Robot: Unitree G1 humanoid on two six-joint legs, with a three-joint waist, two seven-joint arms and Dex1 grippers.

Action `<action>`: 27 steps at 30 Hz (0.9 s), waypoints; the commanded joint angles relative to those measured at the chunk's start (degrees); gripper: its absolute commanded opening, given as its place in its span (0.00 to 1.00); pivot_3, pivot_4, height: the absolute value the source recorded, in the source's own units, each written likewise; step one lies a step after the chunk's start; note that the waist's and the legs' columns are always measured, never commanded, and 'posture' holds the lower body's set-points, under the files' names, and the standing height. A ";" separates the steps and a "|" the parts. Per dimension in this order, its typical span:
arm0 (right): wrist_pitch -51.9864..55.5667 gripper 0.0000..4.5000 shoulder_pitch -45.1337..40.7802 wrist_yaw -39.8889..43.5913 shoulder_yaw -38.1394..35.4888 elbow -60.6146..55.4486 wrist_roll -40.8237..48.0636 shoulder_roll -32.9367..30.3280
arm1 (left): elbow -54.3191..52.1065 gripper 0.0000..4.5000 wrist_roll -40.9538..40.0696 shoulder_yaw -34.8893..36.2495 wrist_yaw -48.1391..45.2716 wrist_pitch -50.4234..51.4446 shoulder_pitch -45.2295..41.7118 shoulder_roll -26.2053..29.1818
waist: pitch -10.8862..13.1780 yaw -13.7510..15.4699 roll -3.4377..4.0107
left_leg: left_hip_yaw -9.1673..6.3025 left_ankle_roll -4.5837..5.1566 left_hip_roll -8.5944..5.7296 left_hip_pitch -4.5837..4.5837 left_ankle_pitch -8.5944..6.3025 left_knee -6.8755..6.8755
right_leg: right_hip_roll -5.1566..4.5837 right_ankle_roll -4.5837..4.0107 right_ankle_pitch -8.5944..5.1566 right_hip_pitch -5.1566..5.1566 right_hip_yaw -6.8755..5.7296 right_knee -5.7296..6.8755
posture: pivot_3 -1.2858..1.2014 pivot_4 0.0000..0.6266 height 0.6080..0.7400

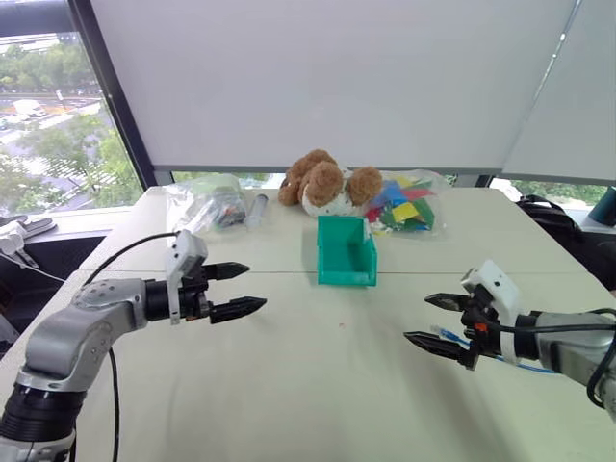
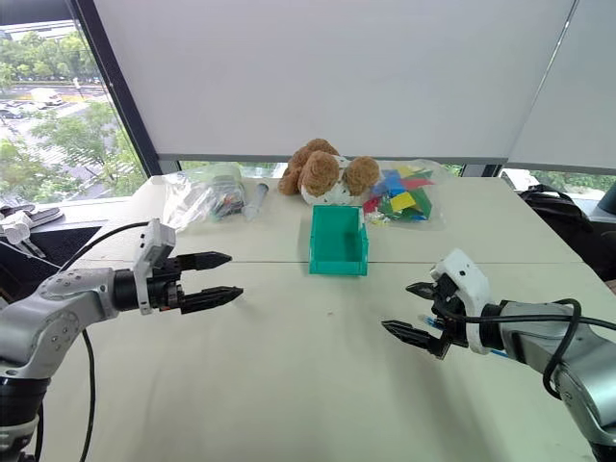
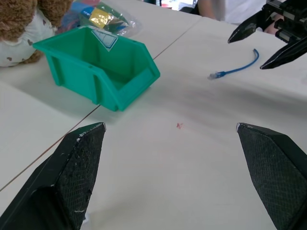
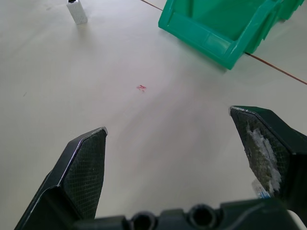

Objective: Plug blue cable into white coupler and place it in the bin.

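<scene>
Both arms poised, nothing picked up yet.

Left gripper (image 1: 239, 290) and right gripper (image 1: 436, 320) hover with jaws wide apart and empty; the blue cable (image 3: 236, 70) lies on the table (image 1: 327, 385) beneath the right gripper, the white coupler (image 4: 76, 11) stands apart, the bin (image 1: 346, 252) waits empty. Next, each must descend and grasp.

Office or lab; big windows (image 1: 48, 125), roller blinds (image 1: 337, 77), pale worktable (image 1: 318, 385).

Bin (image 1: 346, 252) before toy (image 1: 327, 183), mid-table (image 1: 318, 385)
</scene>
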 commanded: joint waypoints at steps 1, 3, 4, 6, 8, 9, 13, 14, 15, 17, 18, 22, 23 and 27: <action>-0.45 0.99 0.54 -0.59 -1.43 -0.15 -0.73 -0.54 | -0.30 1.00 0.05 -0.85 0.10 -0.62 -1.56 -0.92 | 0.00 0.03 0.00 | 0.00 0.00 -0.01 0.00 0.00 0.00 | 0.00 0.00 0.00 0.01 0.00 0.00 | 0.52 0.24 1.00; -0.91 0.99 1.10 -1.20 -1.74 1.13 -1.51 -0.17 | 0.31 1.00 0.81 -1.79 0.15 -1.51 -1.94 -1.87 | 0.00 0.04 0.00 | 0.00 0.00 -0.01 0.00 0.00 0.00 | 0.00 0.01 0.00 0.01 0.00 0.00 | 0.52 0.24 1.00; -1.20 0.99 1.69 -1.53 -1.81 1.82 -2.26 -0.22 | 0.83 1.00 1.36 -2.42 0.02 -2.10 -2.21 -2.35 | 0.00 0.04 -0.01 | 0.00 0.00 -0.01 0.00 0.00 0.00 | 0.00 0.00 0.00 0.02 0.00 0.00 | 0.52 0.24 1.00; -2.34 0.99 3.13 -1.84 -2.02 3.59 -4.23 -0.71 | 1.83 1.00 2.37 -3.58 -0.42 -3.13 -3.07 -3.14 | 0.00 0.05 -0.01 | 0.00 0.00 -0.01 0.00 0.00 0.00 | 0.01 0.00 0.00 0.02 -0.01 0.00 | 0.52 0.24 1.00; -4.09 0.99 4.77 -1.39 -2.28 6.25 -6.30 -1.34 | 3.20 1.00 3.07 -4.37 -0.95 -4.05 -4.13 -3.84 | 0.00 0.02 -0.01 | 0.00 0.00 -0.02 0.00 0.00 0.00 | 0.01 0.02 0.01 0.02 -0.01 0.00 | 0.52 0.24 1.00; -5.43 0.99 5.62 -1.06 -2.20 8.04 -7.62 -1.75 | 3.89 1.00 3.65 -4.87 -1.19 -4.67 -4.54 -4.17 | 0.00 0.01 -0.01 | 0.00 0.00 -0.03 0.01 0.00 0.01 | 0.01 0.06 0.03 0.03 -0.01 0.00 | 0.52 0.24 1.00; -11.76 0.99 8.17 1.52 -2.34 16.25 -11.17 -2.02 | 5.41 1.00 4.72 -6.20 -1.68 -6.21 -5.34 -5.54 | 0.00 -0.04 -0.01 | 0.03 0.00 -0.03 0.02 0.00 0.00 | 0.04 0.15 0.08 0.03 -0.01 0.00 | 0.52 0.24 1.00; -13.56 0.99 8.57 2.23 -2.18 18.67 -12.15 -2.15 | 5.64 1.00 4.89 -6.43 -1.86 -6.43 -5.50 -5.81 | 0.00 -0.04 -0.01 | 0.03 0.00 -0.02 0.02 0.00 0.00 | 0.05 0.17 0.09 0.03 -0.01 0.00 | 0.52 0.24 1.00; -15.13 0.99 8.61 3.10 -2.14 21.25 -12.65 -2.04 | 5.78 1.00 5.03 -6.53 -2.02 -6.57 -5.59 -6.01 | 0.00 -0.04 0.00 | 0.03 0.00 -0.02 0.02 0.00 0.01 | 0.06 0.18 0.10 0.03 -0.01 0.00 | 0.52 0.24 1.00; -17.43 0.99 7.96 4.71 -2.00 25.56 -13.12 -1.72 | 5.86 1.00 5.20 -6.51 -2.25 -6.70 -5.65 -6.25 | 0.00 -0.08 0.00 | 0.03 0.00 -0.02 0.03 0.00 0.01 | 0.07 0.19 0.10 0.04 -0.01 0.00 | 0.52 0.24 1.00; -18.39 0.99 7.45 5.39 -1.81 27.18 -13.38 -1.67 | 5.96 1.00 5.32 -6.59 -2.25 -6.73 -5.79 -6.40 | 0.00 -0.11 0.00 | 0.04 0.00 -0.02 0.03 0.00 0.01 | 0.07 0.19 0.10 0.04 -0.01 0.00 | 0.52 0.24 1.00; -22.94 0.99 3.32 8.65 1.48 38.46 -15.81 -1.08 | 5.38 1.00 5.04 -5.70 -2.13 -6.89 -4.91 -6.23 | 0.00 -0.30 0.00 | 0.06 0.00 0.00 0.08 0.00 0.01 | 0.09 0.19 0.10 0.07 0.01 0.02 | 0.52 0.24 1.00; -23.60 0.99 2.33 9.35 2.03 40.40 -16.13 -0.88 | 5.36 1.00 5.12 -5.73 -2.06 -6.94 -4.84 -6.26 | 0.00 -0.30 0.00 | 0.06 0.00 0.00 0.08 0.00 0.01 | 0.09 0.20 0.10 0.07 0.01 0.02 | 0.52 0.24 1.00; -25.88 0.99 -2.07 11.28 4.73 46.21 -17.75 0.27 | 4.74 1.00 5.05 -5.65 -1.53 -6.73 -4.67 -6.35 | 0.00 -0.37 0.00 | 0.06 0.00 0.00 0.09 0.00 0.01 | 0.10 0.20 0.11 0.08 0.01 0.03 | 0.52 0.24 1.00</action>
